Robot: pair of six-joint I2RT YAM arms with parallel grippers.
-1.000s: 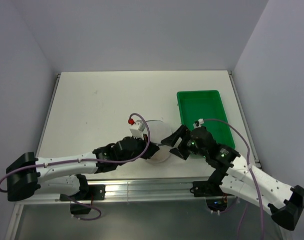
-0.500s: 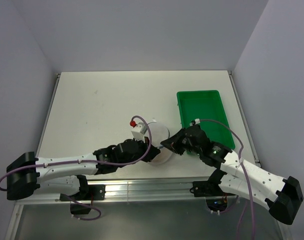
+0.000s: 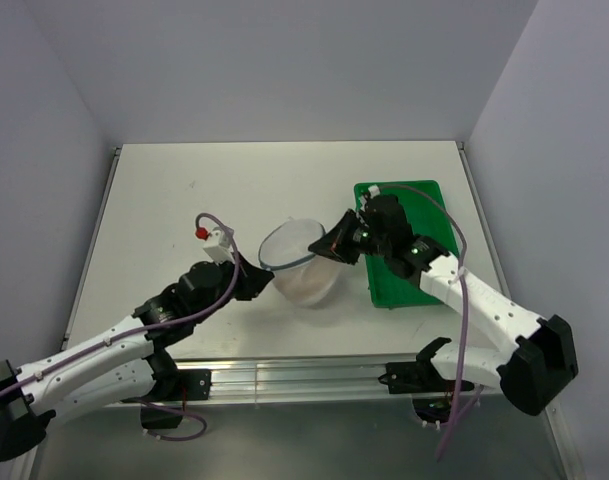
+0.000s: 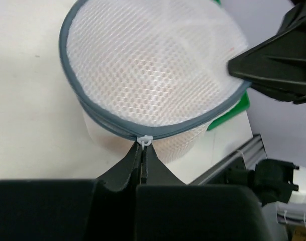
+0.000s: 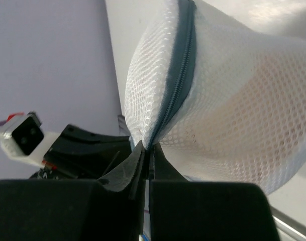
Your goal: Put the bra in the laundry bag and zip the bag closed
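The laundry bag [image 3: 302,262] is a white mesh pouch with a grey zipper rim [image 4: 72,80], stretched between my two grippers. My left gripper [image 4: 143,148] is shut on the small white zipper pull [image 4: 144,141] at the rim's near side. My right gripper [image 5: 147,149] is shut on the bag's zipper edge [image 5: 178,75]. In the top view the left gripper [image 3: 265,281] is at the bag's left and the right gripper [image 3: 330,249] at its right. The bra shows only as a peach tint [image 5: 273,100] through the mesh.
A green plastic tray [image 3: 414,215] lies just right of the bag, under my right forearm. The right gripper's black fingers [image 4: 273,63] reach in from the right in the left wrist view. The table's metal rail [image 3: 304,370] runs along the near edge.
My right gripper has shut on the bag's rim. Both arms have carried the bag away from the near edge, and it now stands taller, stretched between them.
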